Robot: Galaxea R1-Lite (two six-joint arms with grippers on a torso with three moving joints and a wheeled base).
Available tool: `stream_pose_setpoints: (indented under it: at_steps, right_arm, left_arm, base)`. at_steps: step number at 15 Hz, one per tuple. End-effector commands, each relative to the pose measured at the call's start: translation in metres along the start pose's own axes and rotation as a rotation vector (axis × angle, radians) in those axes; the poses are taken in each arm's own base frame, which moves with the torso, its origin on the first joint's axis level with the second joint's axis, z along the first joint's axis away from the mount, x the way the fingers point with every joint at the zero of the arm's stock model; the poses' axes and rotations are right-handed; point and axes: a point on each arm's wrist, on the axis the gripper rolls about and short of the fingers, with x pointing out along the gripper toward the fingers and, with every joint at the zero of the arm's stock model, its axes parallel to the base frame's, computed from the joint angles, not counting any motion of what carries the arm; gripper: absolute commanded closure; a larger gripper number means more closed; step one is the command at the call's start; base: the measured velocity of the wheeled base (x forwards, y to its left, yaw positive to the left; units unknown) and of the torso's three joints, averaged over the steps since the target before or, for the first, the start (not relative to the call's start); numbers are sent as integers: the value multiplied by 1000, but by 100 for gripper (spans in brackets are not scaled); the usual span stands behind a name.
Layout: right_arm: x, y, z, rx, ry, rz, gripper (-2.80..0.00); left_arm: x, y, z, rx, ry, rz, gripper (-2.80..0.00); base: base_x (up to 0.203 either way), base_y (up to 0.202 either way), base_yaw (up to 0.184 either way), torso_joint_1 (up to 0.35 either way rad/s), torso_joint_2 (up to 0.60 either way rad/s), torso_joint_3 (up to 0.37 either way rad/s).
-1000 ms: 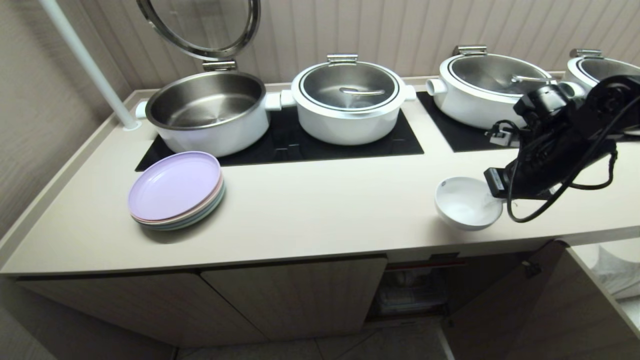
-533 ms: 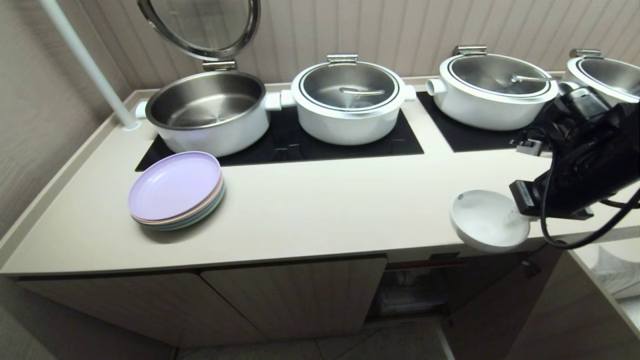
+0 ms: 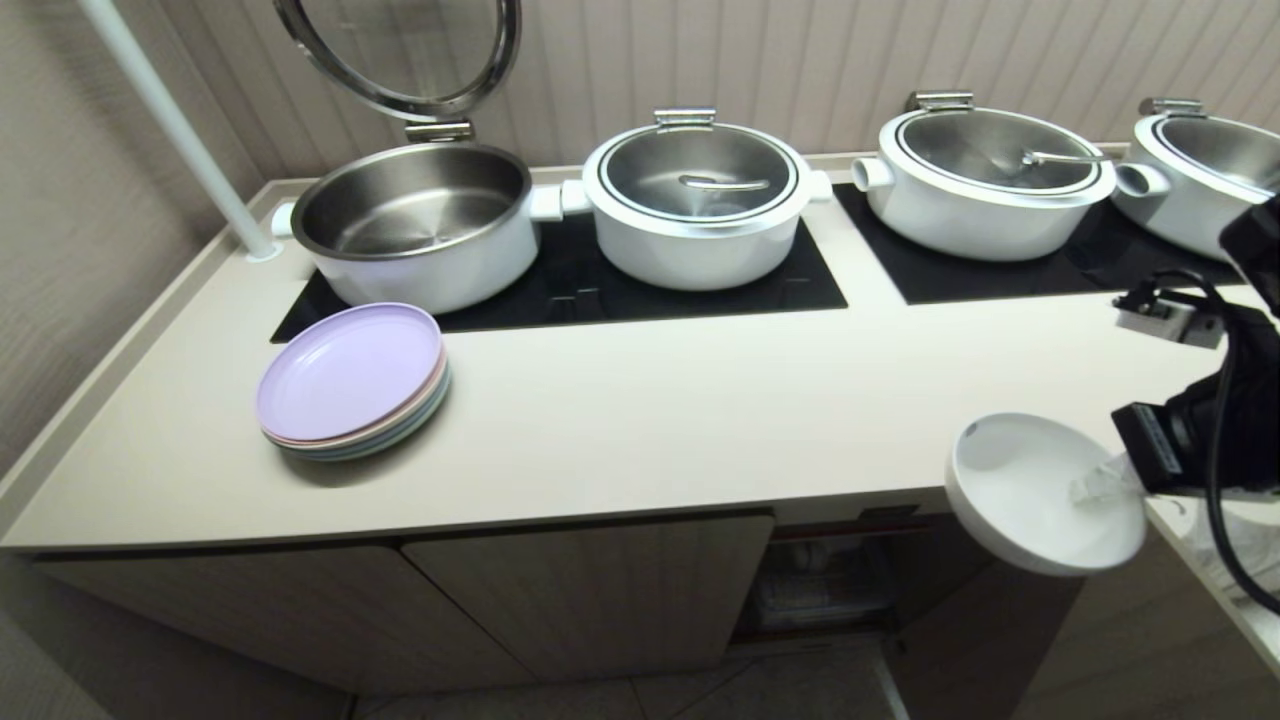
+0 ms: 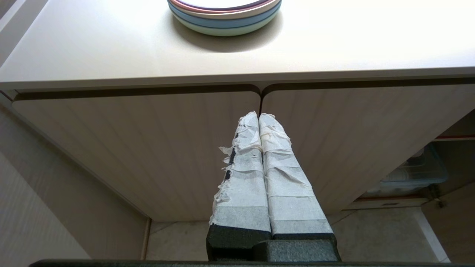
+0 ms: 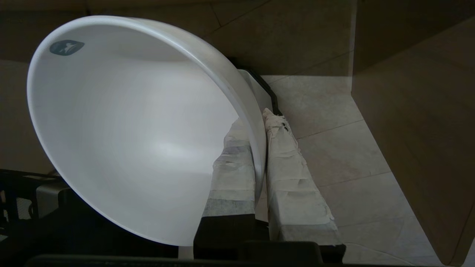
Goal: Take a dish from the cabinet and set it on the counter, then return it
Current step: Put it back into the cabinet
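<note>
The dish, a white bowl (image 3: 1030,495), hangs past the front edge of the counter (image 3: 640,420), above the open cabinet (image 3: 830,580). My right gripper (image 3: 1100,490) is shut on the bowl's rim, one taped finger inside the bowl (image 5: 122,122) and one outside, in the right wrist view. That gripper (image 5: 258,122) points down toward the floor. My left gripper (image 4: 258,115) is shut and empty, parked low in front of the closed cabinet doors (image 4: 167,148).
A stack of pastel plates (image 3: 352,380) sits at the counter's left. Several white pots (image 3: 700,200) stand on black hob panels (image 3: 620,275) at the back, one with its lid raised. An open cabinet door (image 3: 1010,630) stands below the bowl. A white pole (image 3: 170,120) rises at the far left.
My right arm carried the bowl off the counter, toward me and to the right, and lifted it past the front edge. The left arm stayed still.
</note>
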Motion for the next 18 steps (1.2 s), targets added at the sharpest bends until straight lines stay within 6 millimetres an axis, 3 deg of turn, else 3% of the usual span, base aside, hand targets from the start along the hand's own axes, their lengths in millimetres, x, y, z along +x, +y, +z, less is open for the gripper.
stream_pose_setpoints:
  at_steps: [1, 6, 11, 18]
  right_arm:
    - [-22, 0, -31, -9, -56, 6, 0]
    - [-35, -3, -83, -19, -135, 9, 0]
    - [-42, -5, -116, -42, -276, 23, 0]
    - [-30, -13, -168, -68, -134, -20, 0]
  left_arm:
    - [0, 0, 0, -1, 0, 1, 0]
    - [0, 0, 0, -1, 0, 1, 0]
    - [0, 0, 0, -1, 0, 1, 0]
    - [0, 0, 0, -1, 0, 1, 0]
  base:
    - [0, 0, 0, 0, 0, 0]
    - [0, 0, 0, 0, 0, 0]
    - [0, 0, 0, 0, 0, 0]
    - [0, 0, 0, 0, 0, 0]
